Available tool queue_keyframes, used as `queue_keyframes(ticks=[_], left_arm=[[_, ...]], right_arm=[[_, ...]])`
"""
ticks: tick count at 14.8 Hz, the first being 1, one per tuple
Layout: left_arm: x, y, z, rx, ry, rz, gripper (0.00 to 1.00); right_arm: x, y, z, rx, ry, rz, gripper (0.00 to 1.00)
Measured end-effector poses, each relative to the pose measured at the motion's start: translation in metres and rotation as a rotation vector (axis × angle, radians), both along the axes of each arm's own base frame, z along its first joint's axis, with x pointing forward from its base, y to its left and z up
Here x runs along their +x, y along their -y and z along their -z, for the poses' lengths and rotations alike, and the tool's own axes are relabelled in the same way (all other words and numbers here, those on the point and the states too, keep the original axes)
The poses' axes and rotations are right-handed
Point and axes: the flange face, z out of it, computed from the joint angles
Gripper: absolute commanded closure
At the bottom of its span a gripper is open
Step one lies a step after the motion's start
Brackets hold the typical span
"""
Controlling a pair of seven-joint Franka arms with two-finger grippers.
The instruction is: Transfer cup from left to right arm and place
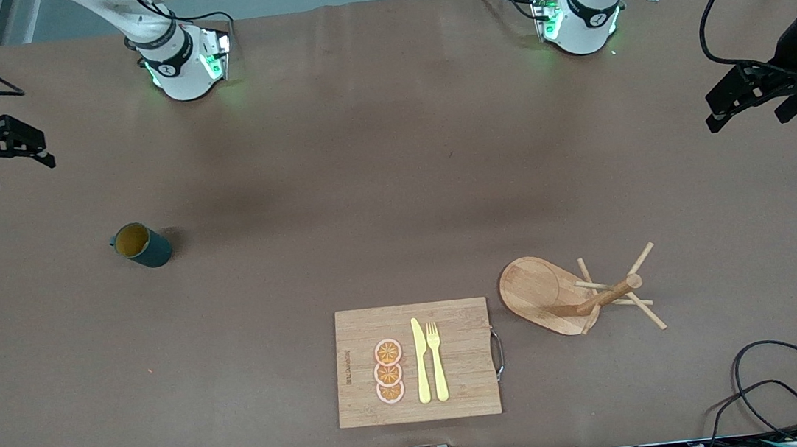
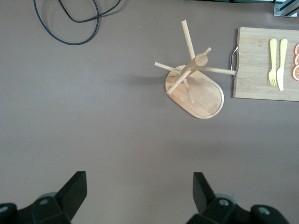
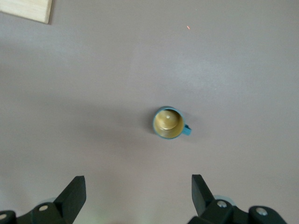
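The cup (image 1: 141, 244) is a small dark teal mug with a mustard-yellow inside and a loop handle. It stands upright on the brown surface (image 1: 367, 204), mouth up and empty, nothing touching it. It sits toward the right arm's end of the surface, on bare cloth well apart from the other things. Seen from the right wrist view, its round rim (image 3: 167, 122) shows whole, with the teal handle (image 3: 187, 130) sticking out to one side.
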Motion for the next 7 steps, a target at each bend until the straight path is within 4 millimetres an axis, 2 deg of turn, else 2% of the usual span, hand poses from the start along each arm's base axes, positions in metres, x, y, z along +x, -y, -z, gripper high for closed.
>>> queue_keyframes(ticks=[3,7], left_arm=[[0.000,0.000,0.000,0.000,0.000,0.000,0.00],[0.000,0.000,0.000,0.000,0.002,0.000,0.00]], right_arm=[[0.000,-0.019,0.000,-0.006,-0.007,0.031,0.00],[0.000,-0.019,0.000,-0.006,-0.007,0.037,0.00]])
